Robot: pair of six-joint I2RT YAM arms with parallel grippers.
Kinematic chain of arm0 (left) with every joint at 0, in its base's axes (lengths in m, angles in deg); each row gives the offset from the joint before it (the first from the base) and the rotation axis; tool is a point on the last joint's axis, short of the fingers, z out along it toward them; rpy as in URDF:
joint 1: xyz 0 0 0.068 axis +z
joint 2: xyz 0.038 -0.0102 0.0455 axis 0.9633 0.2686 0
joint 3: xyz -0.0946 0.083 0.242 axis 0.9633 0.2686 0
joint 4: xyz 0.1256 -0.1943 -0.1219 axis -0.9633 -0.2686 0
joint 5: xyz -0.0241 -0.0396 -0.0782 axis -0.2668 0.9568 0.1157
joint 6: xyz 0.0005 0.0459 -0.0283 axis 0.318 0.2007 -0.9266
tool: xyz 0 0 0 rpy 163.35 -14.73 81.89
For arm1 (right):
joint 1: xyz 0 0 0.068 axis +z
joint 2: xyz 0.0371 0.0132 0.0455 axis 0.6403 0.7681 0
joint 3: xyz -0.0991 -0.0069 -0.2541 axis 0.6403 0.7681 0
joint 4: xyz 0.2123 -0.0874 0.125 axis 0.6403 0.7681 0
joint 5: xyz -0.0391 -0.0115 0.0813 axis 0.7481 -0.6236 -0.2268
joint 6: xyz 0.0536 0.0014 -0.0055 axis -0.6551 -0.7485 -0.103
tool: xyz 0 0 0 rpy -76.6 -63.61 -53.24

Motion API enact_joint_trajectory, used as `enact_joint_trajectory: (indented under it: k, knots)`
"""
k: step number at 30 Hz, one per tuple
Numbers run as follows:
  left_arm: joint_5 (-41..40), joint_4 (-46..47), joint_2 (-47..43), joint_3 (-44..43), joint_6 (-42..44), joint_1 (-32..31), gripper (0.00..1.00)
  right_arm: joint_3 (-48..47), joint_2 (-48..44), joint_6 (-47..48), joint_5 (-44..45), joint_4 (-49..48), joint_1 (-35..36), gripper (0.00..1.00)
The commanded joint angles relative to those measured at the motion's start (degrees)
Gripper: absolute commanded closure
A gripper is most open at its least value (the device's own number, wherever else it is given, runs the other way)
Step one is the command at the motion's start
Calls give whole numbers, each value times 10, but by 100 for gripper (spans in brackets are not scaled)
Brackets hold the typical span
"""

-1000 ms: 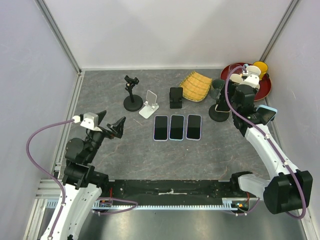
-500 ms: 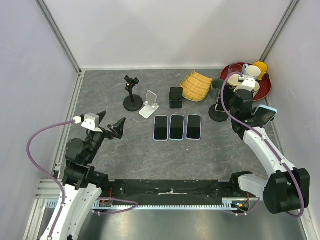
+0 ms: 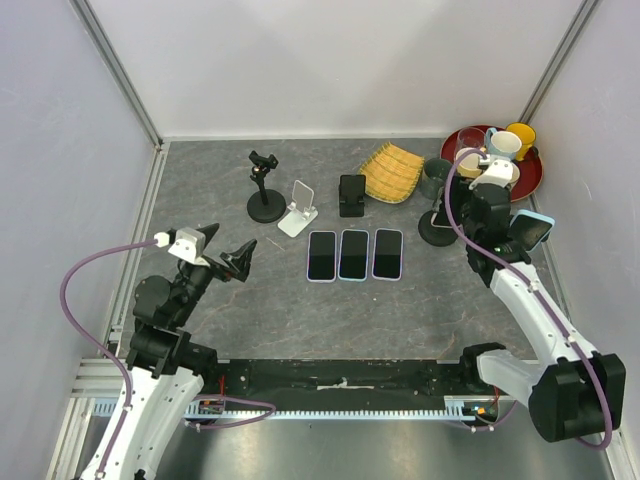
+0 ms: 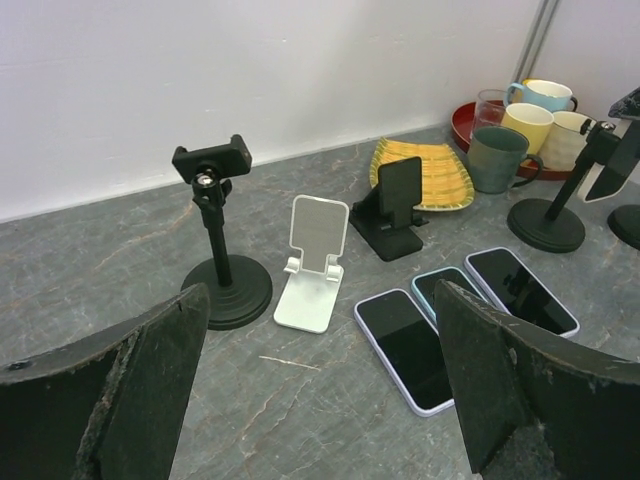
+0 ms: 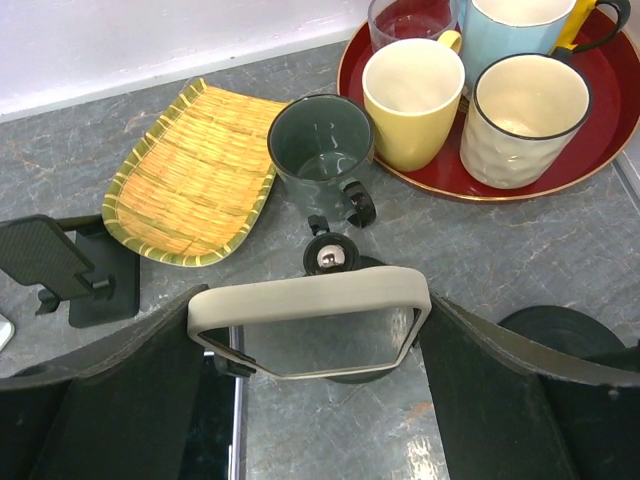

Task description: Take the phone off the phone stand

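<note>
The phone (image 5: 310, 297), in a beige case, is gripped by its two long sides between my right gripper's (image 5: 310, 340) fingers. It hangs just in front of the black phone stand's ball head (image 5: 328, 258), with a black clamp piece at its lower left corner. I cannot tell whether it still touches the stand. In the top view my right gripper (image 3: 462, 215) is over the stand's round base (image 3: 437, 231) at the right. My left gripper (image 3: 222, 250) is open and empty, high over the table at the left, far from the stand.
Three phones (image 3: 353, 254) lie flat mid-table. Behind them stand a white folding stand (image 3: 299, 208), a black clamp stand (image 3: 264, 190) and a black folding stand (image 3: 351, 195). A bamboo dish (image 3: 391, 172), green mug (image 3: 435, 175), red tray of mugs (image 3: 530, 175) and blue-cased phone (image 3: 533, 228) crowd the right.
My right gripper has shifted slightly toward me with the phone in it. My left gripper has drifted a little to the right and nearer, still open.
</note>
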Motion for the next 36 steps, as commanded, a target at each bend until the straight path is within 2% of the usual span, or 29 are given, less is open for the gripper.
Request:
enact_joint_trajectory:
  k: [1, 7, 20, 31, 36]
  knots:
    - [41, 22, 7, 7, 27, -3, 0, -12, -52, 7, -9, -43, 0, 91]
    - [63, 22, 21, 6, 30, -3, 0, -19, -81, 7, -12, -29, 9, 100]
    - [111, 41, 43, 7, 33, -10, 0, -49, -156, 17, -34, 52, 68, 100]
    - [154, 48, 55, 12, 53, -13, 0, -64, -206, 20, -145, 115, 94, 100]
    - [174, 50, 65, 11, 55, -14, 0, -78, -203, 43, -265, 135, 107, 100]
